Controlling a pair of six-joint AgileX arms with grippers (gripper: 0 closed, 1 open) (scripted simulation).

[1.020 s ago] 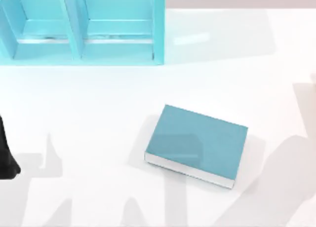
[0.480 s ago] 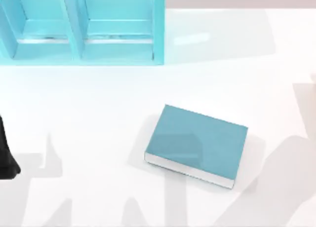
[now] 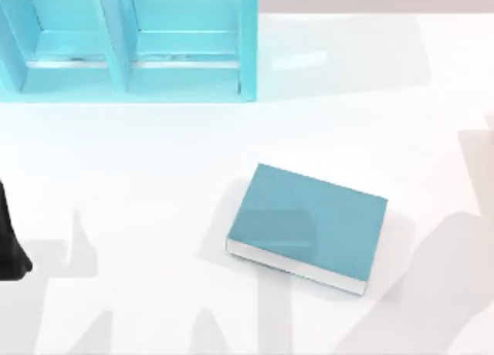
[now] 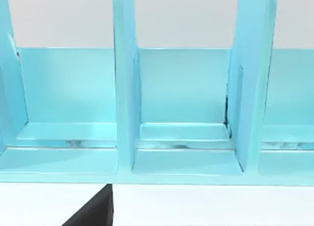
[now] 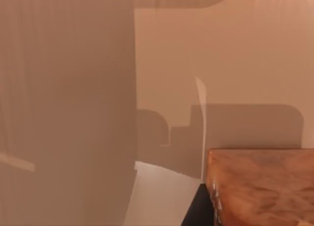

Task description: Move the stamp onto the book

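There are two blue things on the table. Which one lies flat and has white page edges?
The book, lying flat near the table's middle with a plain teal cover and white page edges. The other, the light-blue shelf unit at the back left, stands upright with open compartments.

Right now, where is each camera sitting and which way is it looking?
Top view: above the table, looking straight down at the book and the blue shelf unit; a dark part of my left arm pokes in at the left edge.
Left wrist view: on my left arm, low, facing the shelf unit's open compartments; a dark piece of that arm shows.
Right wrist view: on my right arm, facing a pale wall and an orange-brown block.
Shared: top and left wrist views both show the shelf unit.
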